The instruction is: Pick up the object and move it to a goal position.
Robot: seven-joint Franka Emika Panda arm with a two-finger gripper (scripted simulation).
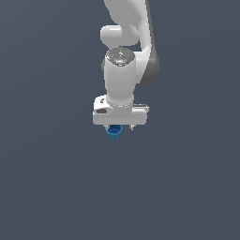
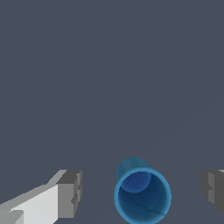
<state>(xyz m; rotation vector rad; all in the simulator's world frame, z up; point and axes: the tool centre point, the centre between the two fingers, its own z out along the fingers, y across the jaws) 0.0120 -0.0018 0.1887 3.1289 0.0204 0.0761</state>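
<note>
The object is a small blue bucket-shaped cup (image 2: 142, 194) with a hollow inside, seen from above in the wrist view. It stands between my two grey fingertips (image 2: 70, 192), with a gap on each side, so neither pad touches it. In the exterior view the cup (image 1: 114, 131) shows just below the white gripper body, partly hidden by it. My gripper (image 2: 142, 192) is open around the cup. In the exterior view the gripper (image 1: 121, 127) hangs straight down from the white arm.
A plain dark grey floor (image 1: 47, 187) fills both views. No other objects, containers or edges show.
</note>
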